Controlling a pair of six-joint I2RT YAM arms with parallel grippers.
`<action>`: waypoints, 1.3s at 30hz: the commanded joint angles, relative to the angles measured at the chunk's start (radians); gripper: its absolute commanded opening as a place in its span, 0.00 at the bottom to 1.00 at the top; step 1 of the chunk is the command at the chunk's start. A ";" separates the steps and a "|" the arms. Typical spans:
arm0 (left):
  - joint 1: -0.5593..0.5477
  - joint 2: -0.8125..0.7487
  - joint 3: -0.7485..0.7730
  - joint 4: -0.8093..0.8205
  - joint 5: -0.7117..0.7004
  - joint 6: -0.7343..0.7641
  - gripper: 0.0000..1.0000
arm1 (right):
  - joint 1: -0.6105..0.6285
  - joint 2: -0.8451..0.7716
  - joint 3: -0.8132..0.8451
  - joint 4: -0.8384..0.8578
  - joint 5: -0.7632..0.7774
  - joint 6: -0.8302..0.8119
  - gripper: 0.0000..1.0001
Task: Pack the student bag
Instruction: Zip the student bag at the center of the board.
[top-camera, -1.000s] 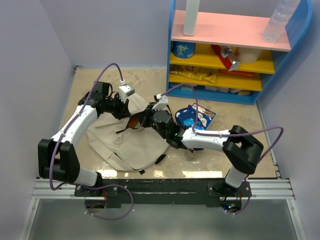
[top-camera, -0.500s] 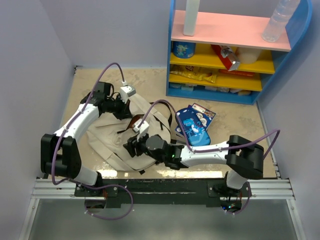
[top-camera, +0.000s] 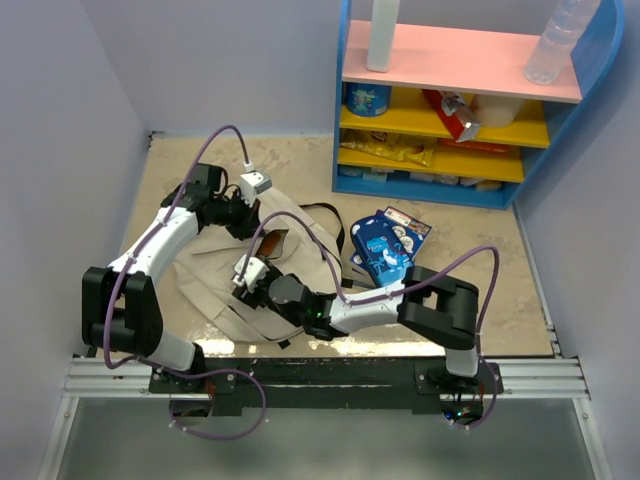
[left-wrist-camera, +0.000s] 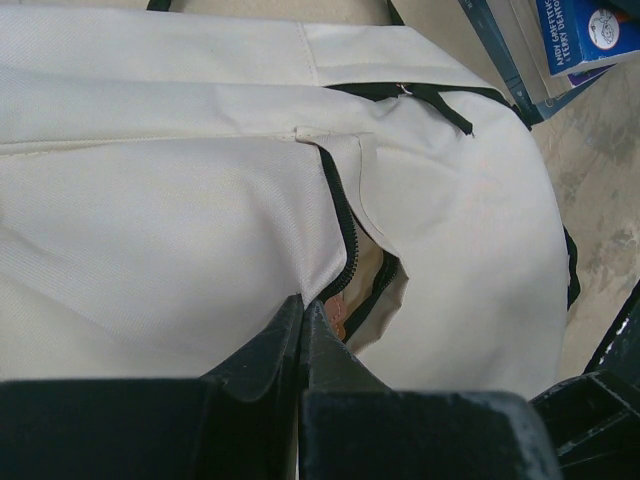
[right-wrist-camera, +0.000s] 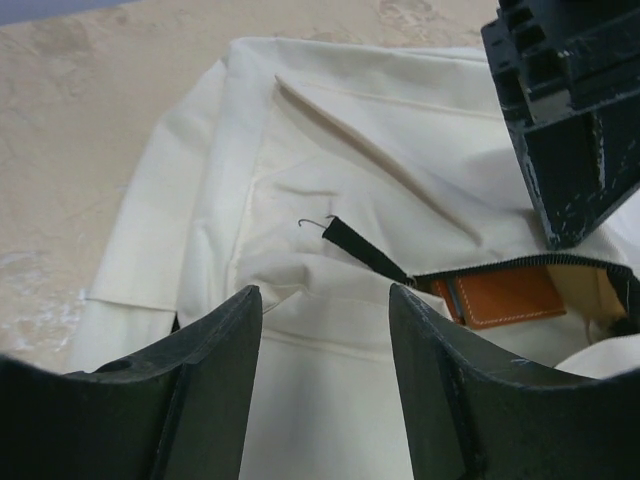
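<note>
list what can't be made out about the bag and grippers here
- student bag interior: wrist views, canvas hides all but a brown patch.
- left gripper: fingers together; pinched fabric, if any, is hidden by them.
- Shelf bottle: top view, cut off by the upper edge.

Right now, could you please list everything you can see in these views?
student bag: one, beige, table centre-left, zip partly open
leather item: one, orange-brown, inside the bag
flat items: two, blue, overlapping, right of the bag
shelf unit: one, blue frame, far right
bottle: one, clear, top shelf
container: one, white, top shelf
packets: several, yellow and red, lower shelves
left arm: one, white-black, jaws shut on the bag's zip edge
right arm: one, white-black, jaws open over the bag
</note>
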 joint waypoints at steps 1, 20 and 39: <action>0.005 -0.039 0.045 0.008 0.050 -0.001 0.00 | -0.003 0.030 0.055 0.128 0.037 -0.166 0.57; 0.005 -0.063 0.039 0.000 0.044 0.013 0.00 | -0.052 0.133 0.165 0.075 0.006 -0.218 0.54; 0.005 -0.062 0.050 0.008 0.035 -0.003 0.00 | -0.077 0.166 0.203 -0.044 -0.052 -0.163 0.46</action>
